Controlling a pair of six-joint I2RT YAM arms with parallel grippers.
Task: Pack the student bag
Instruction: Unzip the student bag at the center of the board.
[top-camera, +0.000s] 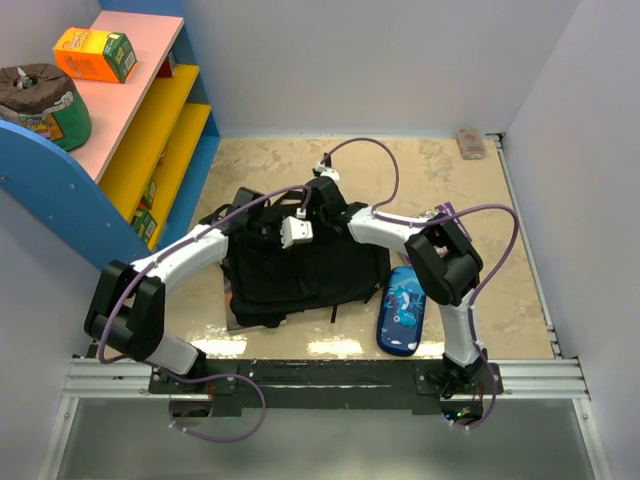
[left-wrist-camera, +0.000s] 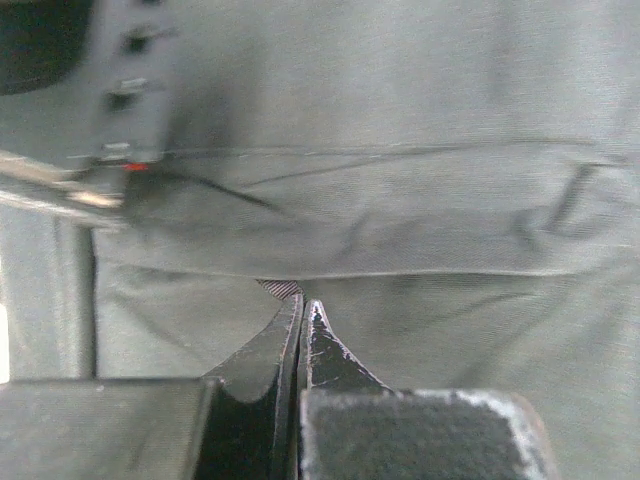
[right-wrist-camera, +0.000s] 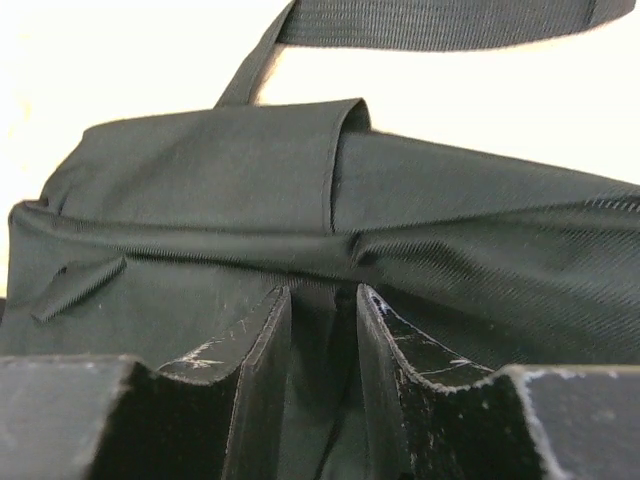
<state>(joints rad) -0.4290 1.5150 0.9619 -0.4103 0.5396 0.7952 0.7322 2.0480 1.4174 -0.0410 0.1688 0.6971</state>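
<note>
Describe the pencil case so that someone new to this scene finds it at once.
On the beige marbled tabletop lies a large floppy black fabric backpack. Just beside its right edge, toward the near side, lies the small blue patterned oblong pencil case. It is small, blue and patterned, while the backpack is big and plain black.

Beige table (top-camera: 480, 220), black student bag (top-camera: 300, 275), pencil case (top-camera: 402, 312)

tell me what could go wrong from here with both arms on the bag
The left fingers are shut at only a thin fold of the student bag, so any hold could slip. The right fingers straddle loose fabric and might bunch it rather than grip cleanly. The blue pencil case lies close beside the bag; tugging could shove it.
</note>
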